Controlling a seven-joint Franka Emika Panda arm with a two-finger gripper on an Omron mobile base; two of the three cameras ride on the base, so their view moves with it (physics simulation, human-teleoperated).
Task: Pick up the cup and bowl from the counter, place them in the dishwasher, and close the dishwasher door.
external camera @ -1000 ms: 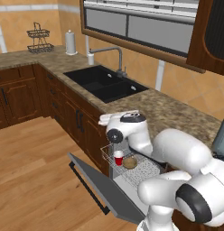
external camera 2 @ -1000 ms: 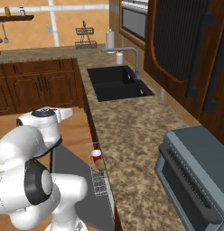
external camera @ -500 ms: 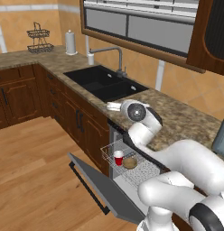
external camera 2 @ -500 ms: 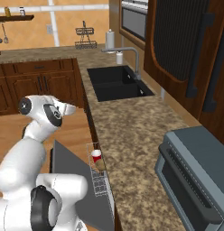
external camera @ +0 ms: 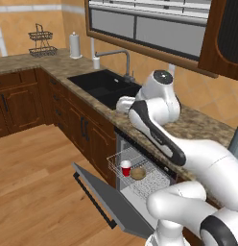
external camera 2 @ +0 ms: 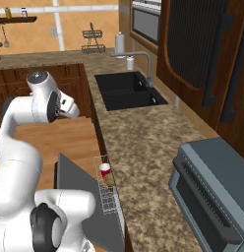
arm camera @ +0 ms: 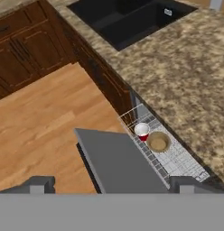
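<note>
The red cup point(external camera: 125, 167) stands upright in the white wire rack point(external camera: 148, 183) of the open dishwasher, with the tan bowl point(external camera: 138, 173) touching its right side. Both also appear from above as the cup point(arm camera: 142, 131) and the bowl point(arm camera: 158, 141), and from the other side as the cup point(external camera 2: 105, 169) and the bowl point(external camera 2: 109, 179). The dark grey dishwasher door point(external camera: 114, 202) hangs dropped open, its black handle toward the floor. My gripper point(arm camera: 113, 185) is open and empty, high above the door point(arm camera: 118, 160) and well clear of the rack. The counter point(external camera 2: 143, 142) runs alongside.
A black sink point(external camera: 104, 86) with a faucet is set in the counter to the left of the dishwasher. A grey toaster oven point(external camera 2: 212, 192) sits on the counter at the near right. Dark wooden cabinets point(arm camera: 32, 49) line the wood floor point(arm camera: 37, 131).
The arm has swung up and away from the rack, from well above the door to higher still. Cup and bowl stay put in the rack.
</note>
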